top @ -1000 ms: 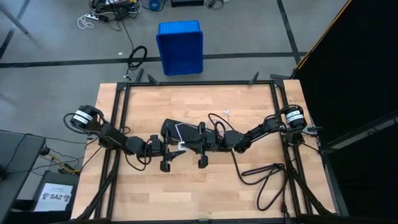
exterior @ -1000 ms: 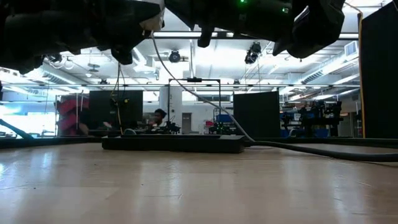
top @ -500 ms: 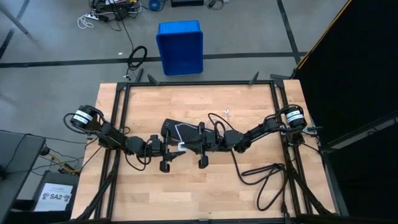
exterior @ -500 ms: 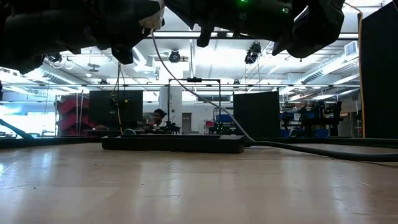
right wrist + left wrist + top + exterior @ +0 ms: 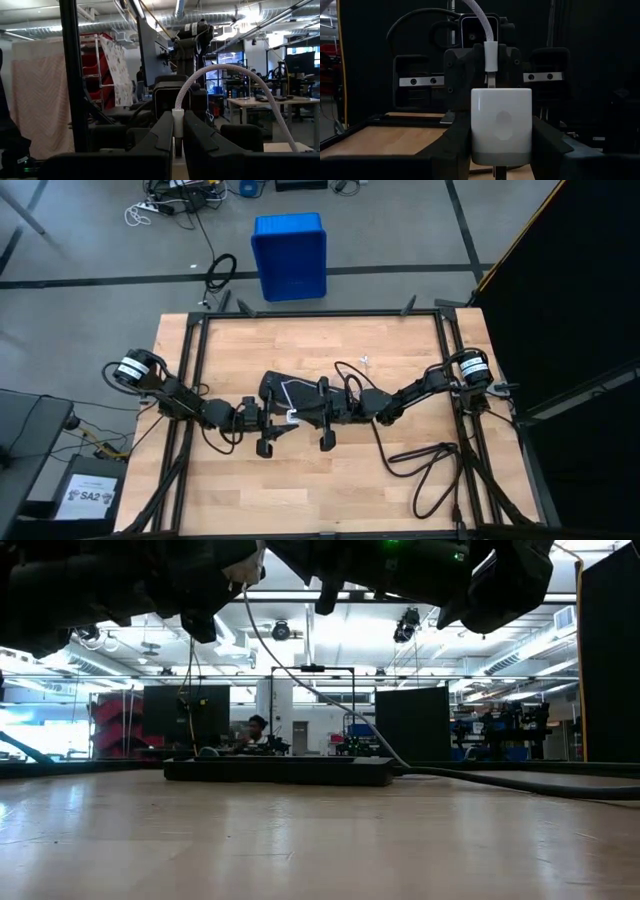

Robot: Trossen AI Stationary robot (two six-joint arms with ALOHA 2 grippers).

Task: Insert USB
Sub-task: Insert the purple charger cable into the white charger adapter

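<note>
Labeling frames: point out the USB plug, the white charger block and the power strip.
USB plug [image 5: 490, 55], left wrist view, its white housing.
White charger block [image 5: 501, 125], left wrist view, front face.
Power strip [image 5: 280, 771], low view, its side.

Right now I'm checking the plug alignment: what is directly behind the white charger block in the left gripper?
Behind the white charger block stands the USB plug, gripped by the right gripper, tip at the block's top edge. The block covers the port, so seating cannot be seen. The left gripper clamps the block.

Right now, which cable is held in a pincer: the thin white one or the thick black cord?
The thin white USB cable: the right pincer is shut on its plug, facing the white charger block in the left pincer. The thick black cord lies loose on the table.
</note>
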